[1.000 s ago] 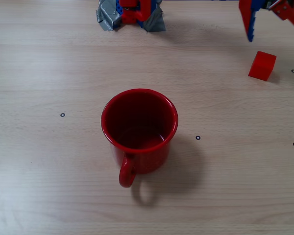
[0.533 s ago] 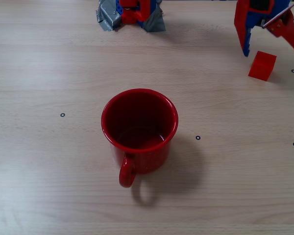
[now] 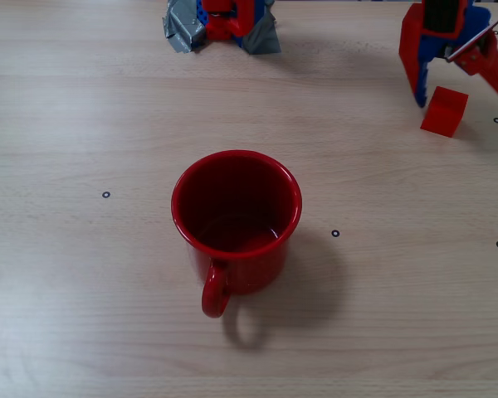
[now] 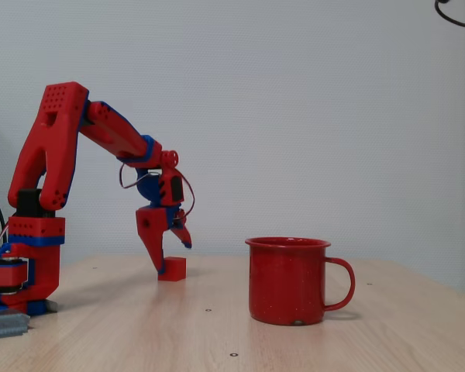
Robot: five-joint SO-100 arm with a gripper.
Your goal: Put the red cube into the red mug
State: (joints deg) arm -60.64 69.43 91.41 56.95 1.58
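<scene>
Gripper (image 3: 463,95): jaws spread, straddling the red cube (image 3: 444,110).
Red cube: on table, top right, well apart from red mug (image 3: 236,220).
Technique: lower until fingers flank cube faces squarely, then close.

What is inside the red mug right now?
Nothing: the overhead fixed view shows the red mug empty down to its bare red bottom. The red cube sits on the table between the open pincer fingers.

Glossy red mug (image 3: 236,220), bright red cube (image 3: 444,111), seemingly pale wood-grain table (image 3: 83,274).
</scene>
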